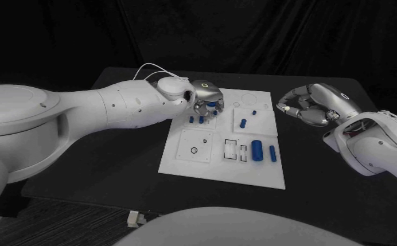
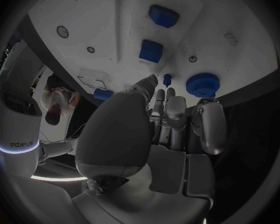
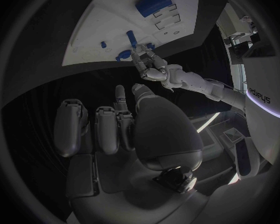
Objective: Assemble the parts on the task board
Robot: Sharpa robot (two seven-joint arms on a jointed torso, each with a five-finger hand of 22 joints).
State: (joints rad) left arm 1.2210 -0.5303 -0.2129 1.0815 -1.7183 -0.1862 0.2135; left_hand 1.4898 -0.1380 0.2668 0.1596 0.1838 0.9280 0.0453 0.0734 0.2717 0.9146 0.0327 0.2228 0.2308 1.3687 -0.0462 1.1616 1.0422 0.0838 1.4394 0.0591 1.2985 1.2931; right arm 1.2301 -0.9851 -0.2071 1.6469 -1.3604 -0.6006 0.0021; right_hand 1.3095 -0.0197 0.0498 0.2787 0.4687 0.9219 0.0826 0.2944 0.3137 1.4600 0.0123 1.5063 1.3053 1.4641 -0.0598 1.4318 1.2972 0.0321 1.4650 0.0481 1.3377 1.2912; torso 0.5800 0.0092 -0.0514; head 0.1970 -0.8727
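Observation:
The white task board (image 1: 186, 163) lies mid-table. My left hand (image 1: 207, 98) hovers over its far left corner, fingers pointing down. Its fingertips (image 2: 160, 92) close in on a small blue peg (image 2: 167, 78) beside a round toothed blue part (image 2: 204, 84); whether they grip the peg I cannot tell. Two blue blocks (image 2: 151, 51) (image 2: 163, 16) stand farther along the board. My right hand (image 1: 304, 105) hangs off the board's right edge, fingers curled in with nothing in them. The right wrist view shows the left hand (image 3: 154, 69) over the board (image 3: 96, 35).
A thick blue cylinder (image 1: 257, 149) and a thin one (image 1: 272, 153) lie on the board's right side near rectangular slots (image 1: 232, 149). A blue peg (image 1: 242, 123) and a smaller one (image 1: 254, 112) stand farther back. A white cable (image 1: 149, 71) loops behind the left wrist.

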